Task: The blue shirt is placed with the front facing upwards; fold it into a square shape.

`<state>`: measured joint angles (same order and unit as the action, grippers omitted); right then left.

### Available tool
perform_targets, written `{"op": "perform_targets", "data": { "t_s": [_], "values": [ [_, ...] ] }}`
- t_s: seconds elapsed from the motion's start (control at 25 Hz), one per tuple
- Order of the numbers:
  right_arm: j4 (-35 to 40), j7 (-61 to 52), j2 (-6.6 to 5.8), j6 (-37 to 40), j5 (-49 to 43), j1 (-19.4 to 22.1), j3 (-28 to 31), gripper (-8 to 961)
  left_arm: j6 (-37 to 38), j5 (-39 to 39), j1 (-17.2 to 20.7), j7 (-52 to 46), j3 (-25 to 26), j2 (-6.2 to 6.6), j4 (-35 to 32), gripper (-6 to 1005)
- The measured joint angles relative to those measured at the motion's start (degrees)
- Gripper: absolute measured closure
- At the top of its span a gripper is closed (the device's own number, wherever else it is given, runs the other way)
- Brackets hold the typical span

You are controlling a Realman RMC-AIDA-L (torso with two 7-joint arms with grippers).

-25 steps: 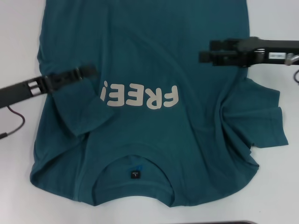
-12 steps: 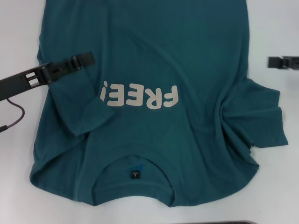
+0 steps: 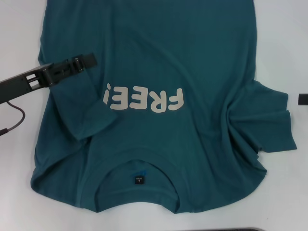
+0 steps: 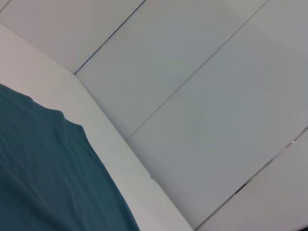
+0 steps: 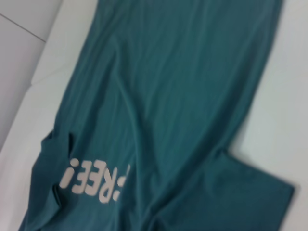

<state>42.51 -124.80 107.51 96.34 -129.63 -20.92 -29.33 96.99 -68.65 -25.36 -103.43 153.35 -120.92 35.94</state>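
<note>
The blue shirt lies flat on the white table, front up, with white "FREE!" lettering and a small black neck label at the near collar. Its left sleeve is folded inward over the body. The right sleeve lies spread out and creased. My left gripper hovers over the shirt's left side, just beyond the folded sleeve. Only a sliver of my right gripper shows at the right edge, off the cloth. The right wrist view looks down on the shirt; the left wrist view catches one hem.
White tabletop surrounds the shirt on both sides. A dark cable loops beside the left arm. A dark strip shows at the near edge. Pale wall panels rise past the table's far edge.
The right arm has pulled away to the right, from over the shirt to the view's edge. The left gripper rose slightly toward the far side, then stayed still.
</note>
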Motion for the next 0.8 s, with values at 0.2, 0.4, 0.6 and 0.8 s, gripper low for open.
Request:
{"op": "perform_targets", "data": {
  "t_s": [0.2, 0.4, 0.6, 0.8],
  "values": [
    [-1.3, -0.3, 0.3, 0.2, -1.5, 0.9, 0.3, 102, -0.8, 0.0, -0.1, 0.0, -0.5, 0.03, 0.0, 200],
    [-3.5, 0.2, 0.6, -0.3, -1.9, 0.9, 0.2, 102, -1.0, 0.0, -0.1, 0.0, -0.5, -0.11, 0.0, 202],
    [-3.9, 0.7, 1.29, -1.3, -1.9, 0.9, 0.0, 102, -1.0, 0.0, -0.1, 0.0, -0.5, -0.19, -0.1, 204],
    [-3.9, 1.3, 2.07, -2.5, -1.9, 0.9, -0.2, 111, -1.0, 0.0, 0.2, 0.0, -0.5, -0.19, -0.1, 201]
  ]
}}
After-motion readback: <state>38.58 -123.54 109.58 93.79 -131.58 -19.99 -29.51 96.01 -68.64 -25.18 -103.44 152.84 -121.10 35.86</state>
